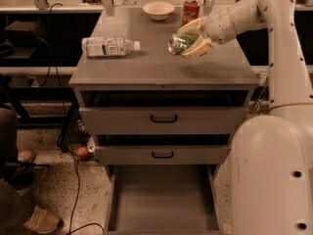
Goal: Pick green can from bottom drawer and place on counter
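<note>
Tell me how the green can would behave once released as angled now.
It would probably roll: the gripper is letting go of the green can roughly on its side over the flat counter. Its shiny metal skin looks slippery and likely dents under a hard squeeze.
</note>
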